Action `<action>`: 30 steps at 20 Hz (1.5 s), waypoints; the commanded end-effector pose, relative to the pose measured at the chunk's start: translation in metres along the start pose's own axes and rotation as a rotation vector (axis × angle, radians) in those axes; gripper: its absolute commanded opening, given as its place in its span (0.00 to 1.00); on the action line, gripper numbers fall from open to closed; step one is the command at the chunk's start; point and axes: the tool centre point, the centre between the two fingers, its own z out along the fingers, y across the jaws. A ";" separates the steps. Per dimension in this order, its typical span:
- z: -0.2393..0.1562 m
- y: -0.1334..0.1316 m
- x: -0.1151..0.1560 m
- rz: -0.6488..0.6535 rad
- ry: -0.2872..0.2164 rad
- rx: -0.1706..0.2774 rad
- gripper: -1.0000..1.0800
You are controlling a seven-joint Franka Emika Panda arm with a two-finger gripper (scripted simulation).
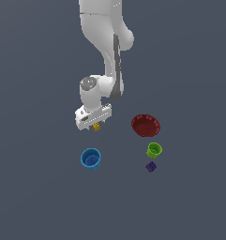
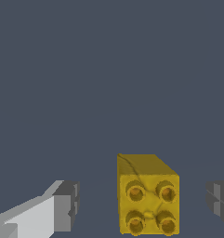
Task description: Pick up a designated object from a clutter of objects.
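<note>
Yellow block (image 2: 148, 204), four studs up, sits between my spread jaws (image 2: 141, 209), grey worktop (image 1: 39, 197) bare around it. Beyond I count one blue cup (image 1: 91, 158), one purple block (image 1: 151, 166), one green cup (image 1: 154, 150), one red bowl (image 1: 146, 125), well apart.

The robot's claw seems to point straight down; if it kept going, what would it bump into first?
Probably the small yellow studded block, which sits between the open gripper's grey fingers; depth is unclear.
</note>
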 end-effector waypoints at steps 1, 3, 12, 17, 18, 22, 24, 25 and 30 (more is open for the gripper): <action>0.007 0.000 0.000 0.000 0.001 -0.001 0.96; 0.010 0.000 0.000 0.000 0.001 -0.001 0.96; 0.010 0.000 0.000 0.000 0.001 -0.001 0.00; 0.010 0.000 0.000 0.000 0.001 -0.001 0.00; 0.009 0.000 0.000 0.000 0.001 -0.001 0.00; 0.003 0.000 0.000 0.000 0.001 -0.001 0.00; -0.003 0.000 0.001 0.000 0.001 -0.001 0.00; -0.007 0.000 0.001 0.000 0.001 -0.001 0.00; -0.031 -0.001 0.003 0.000 0.002 -0.001 0.00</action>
